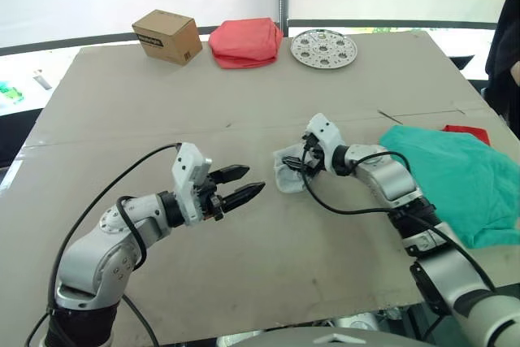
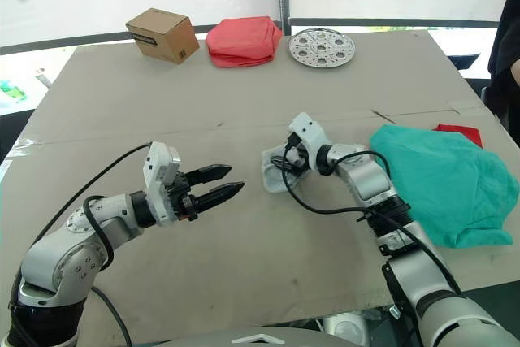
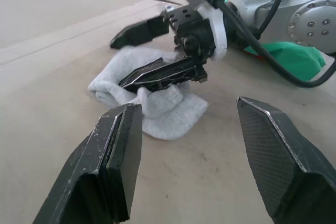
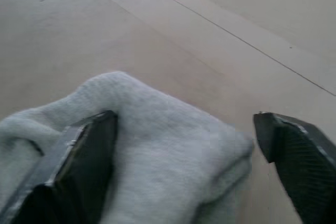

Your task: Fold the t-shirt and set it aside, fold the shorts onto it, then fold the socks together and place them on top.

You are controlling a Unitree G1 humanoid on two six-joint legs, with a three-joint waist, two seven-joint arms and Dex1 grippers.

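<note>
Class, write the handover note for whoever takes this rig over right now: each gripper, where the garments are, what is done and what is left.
Left gripper: open, holding nothing, hovering over the table and pointing toward the socks.
Right gripper: open, one finger pressed on the grey socks, the other off to the side; nothing gripped.
Socks: bunched at mid-table, not on the pile.
Teal shorts: lying loosely on the red t-shirt at the table's right edge, only a corner of red showing.
Done, it seems: t-shirt and shorts stacked.
Left: fold the socks together, place them on the shorts.
</note>
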